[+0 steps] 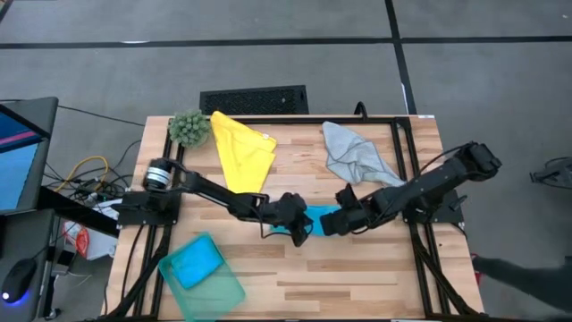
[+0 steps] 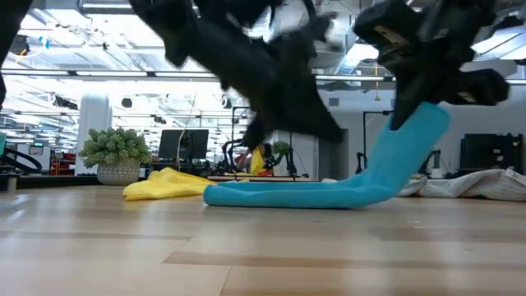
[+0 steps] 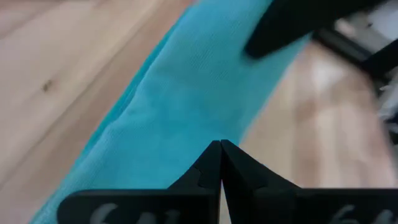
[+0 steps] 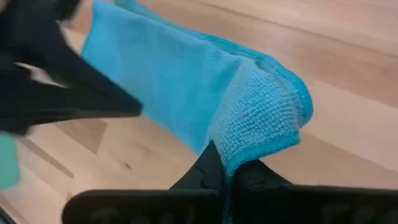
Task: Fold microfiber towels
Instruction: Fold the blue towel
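Note:
A bright blue microfiber towel point(image 1: 320, 215), folded into a long strip, lies on the table's middle point(image 2: 288, 195). Its right end rises off the wood to my right gripper point(image 1: 327, 224), which is shut on it. My left gripper point(image 3: 221, 146) is shut with nothing between its fingers. It hovers above the strip's middle point(image 3: 186, 93), and the low view shows it clear of the cloth. A yellow towel point(image 1: 243, 150) and a light grey towel point(image 1: 357, 156) lie crumpled near the far edge. My right gripper pinches the strip's folded right end point(image 4: 249, 146) between its two fingers, several layers together. The fingers come steeply from above. That end point(image 2: 423, 123) is lifted and slopes down to the left, while the rest of the strip lies flat on the table.
A clear bin point(image 1: 223, 291) holding a teal towel point(image 1: 195, 262) sits at the near left corner. A fuzzy green plant ball point(image 1: 188, 128) stands at the far left. Black frame rails point(image 1: 420, 259) run along the table's sides. Bare wood point(image 1: 357, 277) lies toward the near edge.

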Robot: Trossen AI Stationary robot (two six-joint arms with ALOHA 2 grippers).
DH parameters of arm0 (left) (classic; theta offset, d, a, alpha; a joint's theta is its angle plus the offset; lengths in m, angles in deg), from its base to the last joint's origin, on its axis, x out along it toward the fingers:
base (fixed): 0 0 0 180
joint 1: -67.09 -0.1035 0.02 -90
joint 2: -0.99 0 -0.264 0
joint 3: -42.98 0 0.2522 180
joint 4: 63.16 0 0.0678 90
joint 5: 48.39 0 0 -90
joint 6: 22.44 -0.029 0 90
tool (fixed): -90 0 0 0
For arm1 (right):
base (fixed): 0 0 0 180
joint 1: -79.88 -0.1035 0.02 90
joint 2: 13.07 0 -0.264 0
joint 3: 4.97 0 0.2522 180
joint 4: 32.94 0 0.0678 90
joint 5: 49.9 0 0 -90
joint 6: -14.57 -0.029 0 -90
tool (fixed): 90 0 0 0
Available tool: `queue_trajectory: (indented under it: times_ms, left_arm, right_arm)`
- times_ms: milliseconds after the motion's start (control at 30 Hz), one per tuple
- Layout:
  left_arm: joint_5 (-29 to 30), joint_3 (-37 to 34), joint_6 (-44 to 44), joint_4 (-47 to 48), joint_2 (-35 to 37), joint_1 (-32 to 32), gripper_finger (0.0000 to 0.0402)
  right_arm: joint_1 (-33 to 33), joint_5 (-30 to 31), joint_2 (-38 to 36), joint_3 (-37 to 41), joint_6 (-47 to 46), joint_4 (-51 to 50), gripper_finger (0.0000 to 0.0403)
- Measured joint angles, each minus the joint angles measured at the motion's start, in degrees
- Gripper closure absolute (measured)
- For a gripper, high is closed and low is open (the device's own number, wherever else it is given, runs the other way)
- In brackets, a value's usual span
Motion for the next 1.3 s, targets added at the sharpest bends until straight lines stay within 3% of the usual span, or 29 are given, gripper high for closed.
queue_trajectory:
  times_ms: [100,200,267,333,600,1133,1300]
  left_arm:
    - [1.37,0.06,0.99,10.71,6.03,1.03,0.0401]
    - [8.95,-0.49,-0.22,19.98,10.81,3.15,0.0401]
    - [10.84,-2.43,-2.11,16.16,11.53,3.52,0.0401]
    - [6.57,-4.20,-4.02,10.24,10.56,1.97,0.0401]
    - [-0.57,-5.27,-3.94,-2.56,0.83,-4.10,0.0401]
    - [-1.20,-4.99,-5.25,-3.99,-3.00,-6.68,0.0401]
    - [-3.62,-1.96,-4.91,-4.23,-6.50,-6.65,0.0401]
  right_arm:
    - [0.62,0.05,1.52,-2.23,2.47,-0.86,0.0380]
    - [0.85,0.13,2.04,-3.73,4.06,-1.46,0.0379]
    - [0.94,0.17,2.04,-3.88,4.87,-1.71,0.0380]
    - [1.14,0.39,2.02,-3.92,5.08,-2.09,0.0381]
    - [1.20,0.43,1.97,-3.92,5.21,-3.31,0.0376]
    - [1.22,0.63,1.93,-3.92,5.56,-4.28,0.0377]
    - [1.22,0.65,1.91,-3.92,5.54,-4.53,0.0375]
